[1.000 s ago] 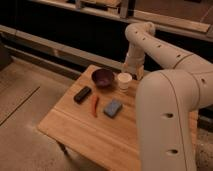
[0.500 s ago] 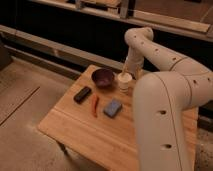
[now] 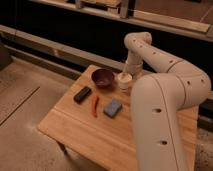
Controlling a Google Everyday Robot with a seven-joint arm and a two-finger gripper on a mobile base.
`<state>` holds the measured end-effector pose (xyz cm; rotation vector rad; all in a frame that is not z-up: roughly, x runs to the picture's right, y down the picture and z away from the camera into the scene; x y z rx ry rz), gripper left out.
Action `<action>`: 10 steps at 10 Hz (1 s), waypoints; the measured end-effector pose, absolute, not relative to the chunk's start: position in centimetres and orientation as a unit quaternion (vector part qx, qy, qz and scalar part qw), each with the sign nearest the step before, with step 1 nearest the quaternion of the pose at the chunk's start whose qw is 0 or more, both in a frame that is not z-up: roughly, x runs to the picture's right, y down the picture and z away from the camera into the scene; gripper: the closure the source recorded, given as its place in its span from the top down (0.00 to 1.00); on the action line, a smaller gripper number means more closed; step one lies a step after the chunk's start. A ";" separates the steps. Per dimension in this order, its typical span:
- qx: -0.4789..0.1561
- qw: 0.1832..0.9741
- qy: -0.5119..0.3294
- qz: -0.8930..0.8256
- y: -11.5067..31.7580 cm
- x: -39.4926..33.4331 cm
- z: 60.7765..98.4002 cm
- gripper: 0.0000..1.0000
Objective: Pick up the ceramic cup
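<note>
Camera view. The white arm (image 3: 165, 100) fills the right side of the scene, arching up from the lower right and pointing downward at its far end. There the tool (image 3: 126, 70) hangs at the back edge of the wooden bench (image 3: 100, 137). Directly beneath the tool stands the ceramic cup (image 3: 124, 81), upright on the bench, with its rim at or just under the tool's tip. The tool is wide open, but whether it touches the cup cannot be told.

Just to the left of the tool and cup sits the dark purple bowl (image 3: 103, 78), wider than the cup and close beside it. Nearer the camera than the tool lie three smaller things, well apart from the cup: a black block (image 3: 82, 94) farthest left, a slim red object (image 3: 95, 105) in the middle, and a blue block (image 3: 113, 108) almost straight in front of the tool.
</note>
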<state>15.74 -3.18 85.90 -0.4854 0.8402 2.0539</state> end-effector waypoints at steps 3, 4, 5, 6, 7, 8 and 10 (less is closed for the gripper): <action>-0.209 0.440 0.313 0.815 -3.5 14.7 86.2 0.19; -0.212 0.445 0.308 0.814 -3.5 14.5 86.3 0.09; -0.215 0.449 0.306 0.812 -3.4 14.4 86.2 0.02; -0.216 0.451 0.303 0.811 -3.4 14.3 86.2 0.00; -0.216 0.453 0.300 0.812 -3.5 14.3 86.1 0.00; -0.210 0.454 0.293 0.815 -4.1 14.5 85.5 0.00; -0.194 0.451 0.273 0.827 -5.9 14.9 83.8 0.00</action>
